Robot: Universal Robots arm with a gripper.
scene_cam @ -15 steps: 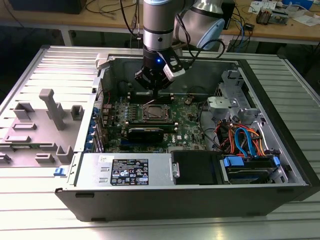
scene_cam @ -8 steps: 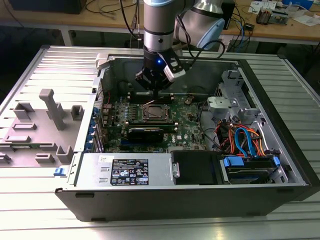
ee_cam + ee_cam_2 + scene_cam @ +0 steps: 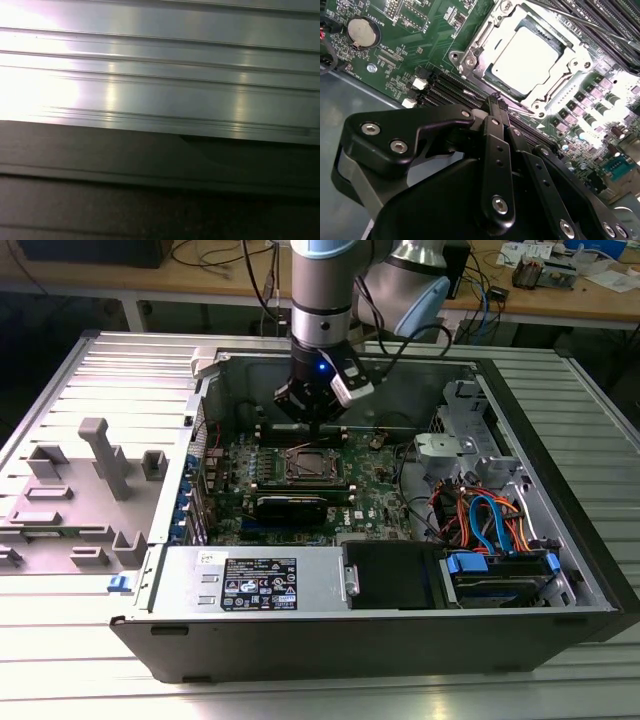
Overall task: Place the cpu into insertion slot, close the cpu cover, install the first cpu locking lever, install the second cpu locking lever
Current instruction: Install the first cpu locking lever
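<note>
While the arm hangs over the open computer case point(image 3: 560, 630), its gripper point(image 3: 312, 426) sits just above the motherboard point(image 3: 385, 505), fingers pressed together and holding nothing.

Seen in the second wrist view, the gripper point(image 3: 496, 100) points its closed fingertips at the edge of the insertion slot point(image 3: 470, 62), just beside the black memory slots point(image 3: 445, 90). Lying flat inside the slot is the cpu point(image 3: 530, 57), its silver top bright under the light, with the cpu cover point(image 3: 559, 91) framing it. From the exterior view the slot point(image 3: 312, 466) lies just below the gripper, and a grey plastic fixture point(image 3: 100, 455) stands on the ribbed metal table point(image 3: 60, 640) towards the exterior view's left.
</note>
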